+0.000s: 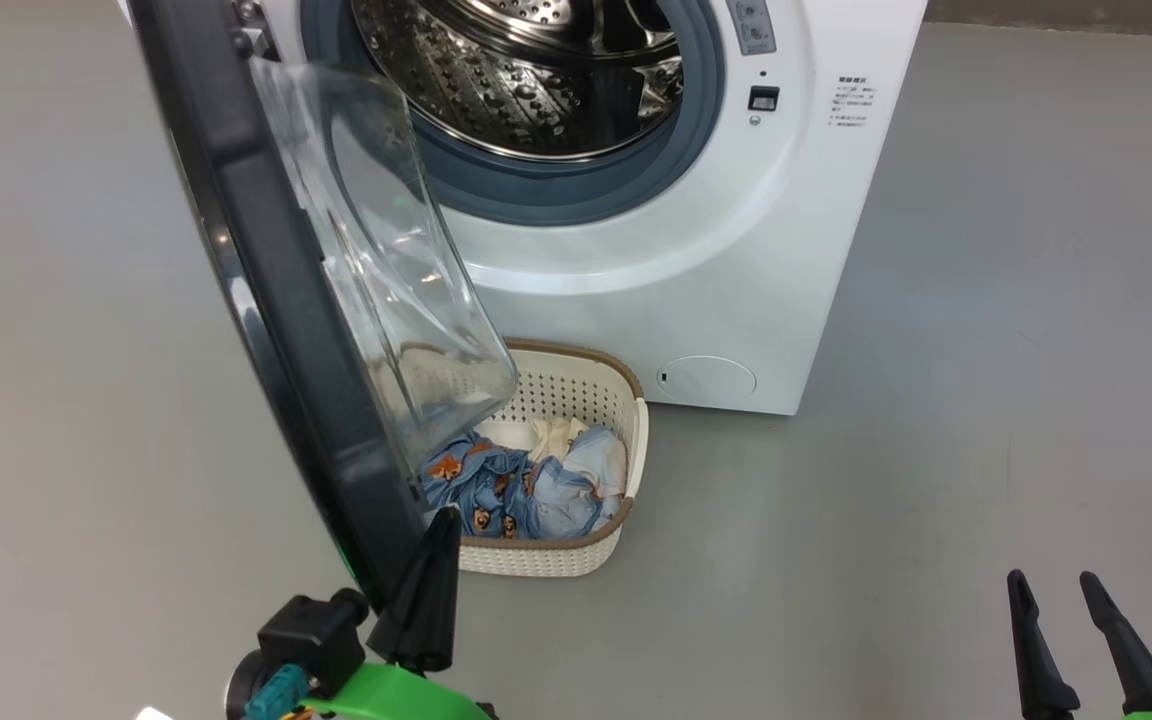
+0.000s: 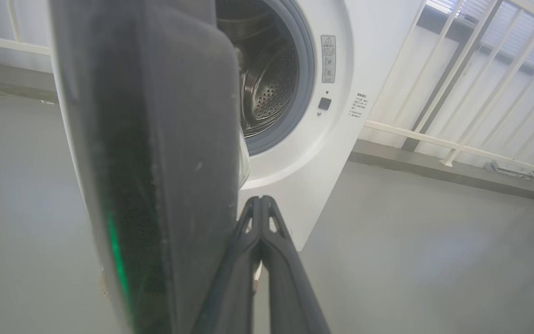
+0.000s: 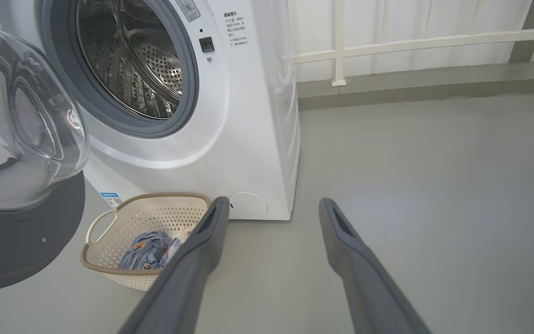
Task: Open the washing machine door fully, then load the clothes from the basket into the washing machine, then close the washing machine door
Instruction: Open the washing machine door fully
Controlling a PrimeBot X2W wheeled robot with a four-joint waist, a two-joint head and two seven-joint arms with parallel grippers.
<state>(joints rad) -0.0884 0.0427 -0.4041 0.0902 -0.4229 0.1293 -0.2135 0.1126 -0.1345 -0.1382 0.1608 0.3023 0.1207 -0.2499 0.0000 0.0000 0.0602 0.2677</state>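
The washing machine stands with its steel drum showing. The washing machine door is swung out toward me, its glass bowl hanging over the basket. The clothes, blue printed and pale pieces, lie in the basket. My left gripper is shut with nothing between its fingers, right beside the door's lower inner edge; its fingertips are pressed together. My right gripper is open low at the right, apart from everything. The right wrist view has it beside the basket and clothes.
Grey floor spreads around the machine. A white railing and a low kerb run behind it, to the right. A round flap sits low on the machine's front. The open door blocks the basket's left side.
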